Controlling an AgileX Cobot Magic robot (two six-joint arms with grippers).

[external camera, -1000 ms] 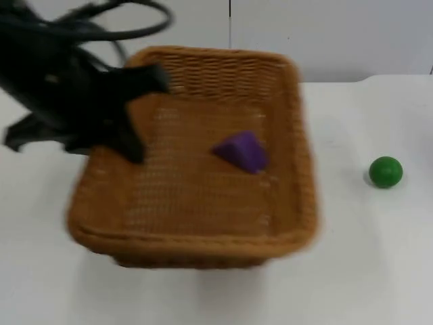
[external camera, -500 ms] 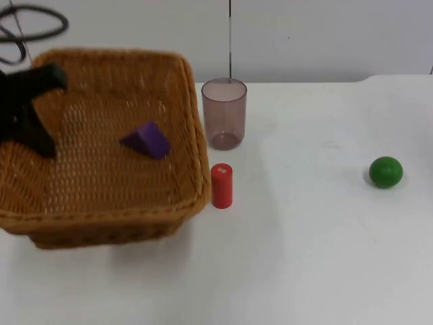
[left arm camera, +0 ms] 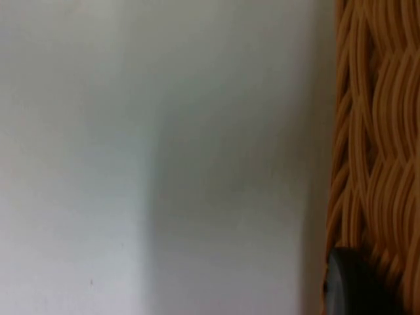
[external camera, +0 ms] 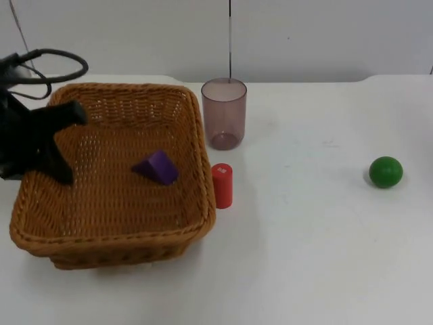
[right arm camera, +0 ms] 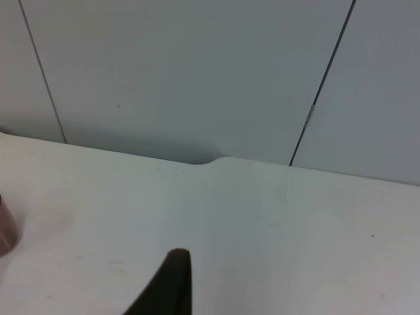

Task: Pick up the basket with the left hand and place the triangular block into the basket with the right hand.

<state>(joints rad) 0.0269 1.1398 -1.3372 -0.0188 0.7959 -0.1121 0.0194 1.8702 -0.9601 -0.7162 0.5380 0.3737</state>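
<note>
The left gripper was matte black, with two blunt, tapering fingers spreading from a bulky black body. A rounded black fingertip had a smooth, slightly glossy surface.

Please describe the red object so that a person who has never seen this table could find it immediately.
Find the large wicker basket at the left of the white table. Just outside its right wall, in front of the translucent cup, stands the red cylinder. It is the only red thing, small and upright, unlike the green ball far to the right.
</note>
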